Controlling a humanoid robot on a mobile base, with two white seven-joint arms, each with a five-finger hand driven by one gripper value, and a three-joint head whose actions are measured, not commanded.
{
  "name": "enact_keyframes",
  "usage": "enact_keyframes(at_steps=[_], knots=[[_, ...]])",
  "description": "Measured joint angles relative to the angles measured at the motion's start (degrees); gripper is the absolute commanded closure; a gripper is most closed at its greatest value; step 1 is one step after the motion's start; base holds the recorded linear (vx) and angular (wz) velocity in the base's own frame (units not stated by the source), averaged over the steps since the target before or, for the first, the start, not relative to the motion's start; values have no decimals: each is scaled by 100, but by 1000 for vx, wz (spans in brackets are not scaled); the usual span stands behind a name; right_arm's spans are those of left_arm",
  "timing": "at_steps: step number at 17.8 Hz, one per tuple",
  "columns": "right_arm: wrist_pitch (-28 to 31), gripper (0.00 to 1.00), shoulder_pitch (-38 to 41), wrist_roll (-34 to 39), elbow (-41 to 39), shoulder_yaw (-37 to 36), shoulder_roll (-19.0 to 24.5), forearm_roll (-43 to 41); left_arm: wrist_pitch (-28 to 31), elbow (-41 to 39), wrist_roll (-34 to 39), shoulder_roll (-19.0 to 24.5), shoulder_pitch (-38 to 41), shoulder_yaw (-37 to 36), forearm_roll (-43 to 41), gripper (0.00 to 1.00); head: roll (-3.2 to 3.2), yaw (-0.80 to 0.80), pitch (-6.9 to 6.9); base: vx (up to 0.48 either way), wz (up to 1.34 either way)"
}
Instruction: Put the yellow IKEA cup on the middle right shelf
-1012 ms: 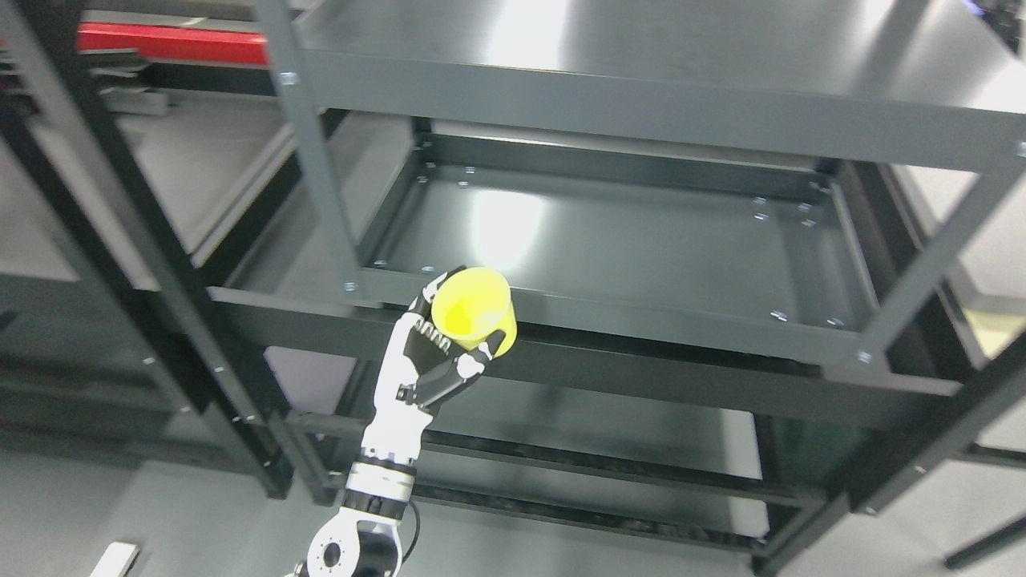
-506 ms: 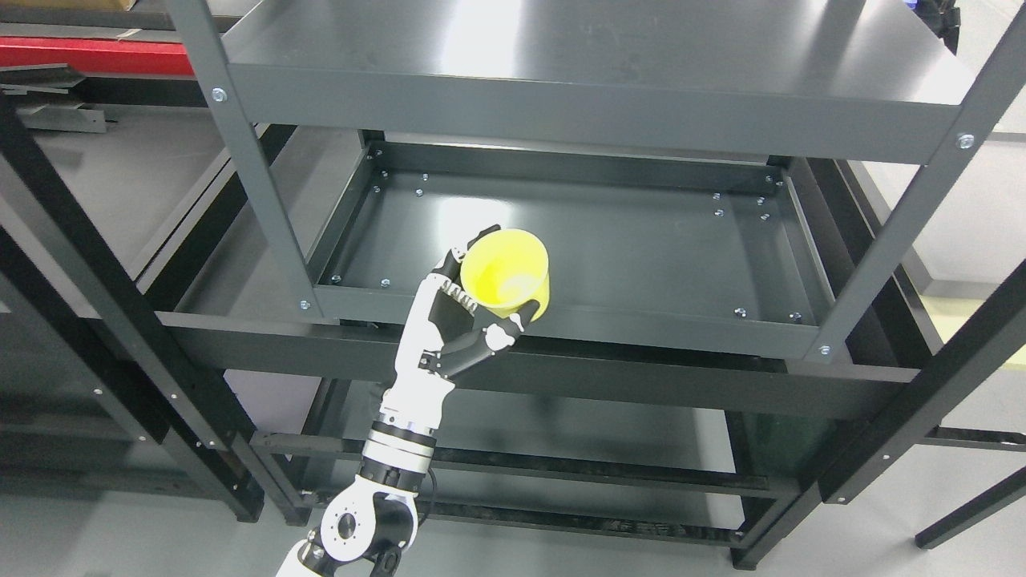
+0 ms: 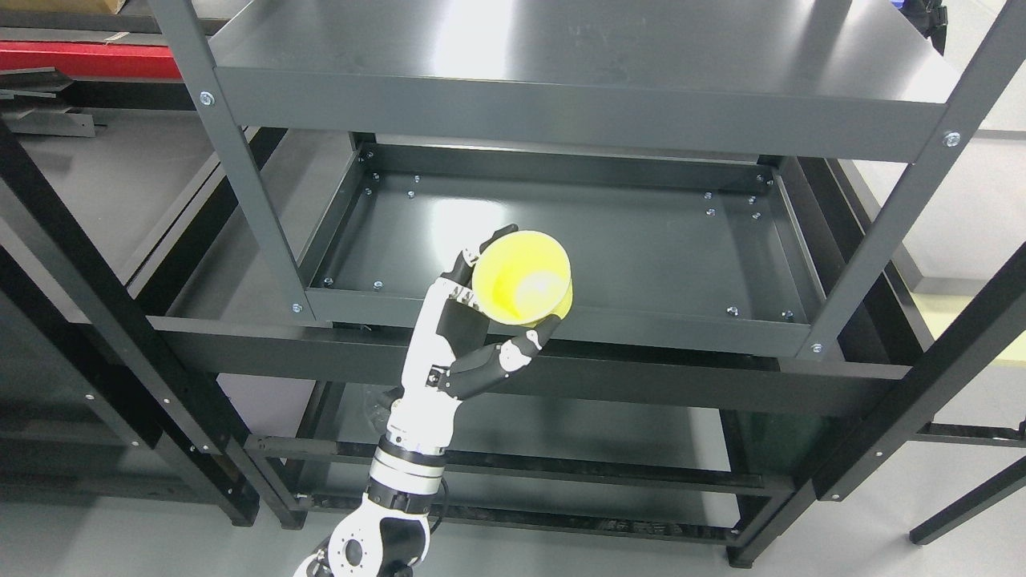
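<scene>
Cup (image 3: 523, 276), yellow, mouth tilted up toward the camera, held over the front lip of the middle shelf (image 3: 561, 232), left of that shelf's centre. Gripped by the left hand (image 3: 469, 336): fingers curled behind the cup's far-left side, thumb stretched out under its lower right edge. Raised on a white-and-black arm coming up from the bottom edge, left of middle. Above, the top shelf (image 3: 561, 48), bare and glossy. To the left, black rack posts (image 3: 72, 264).
</scene>
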Motion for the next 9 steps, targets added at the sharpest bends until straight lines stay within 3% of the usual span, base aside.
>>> enact_keyframes(at_steps=[9], knots=[[30, 1, 0, 0, 0, 0, 0, 0, -308, -138, -172, 0, -766, -185, -36, 100, 0, 0, 0, 0, 0]])
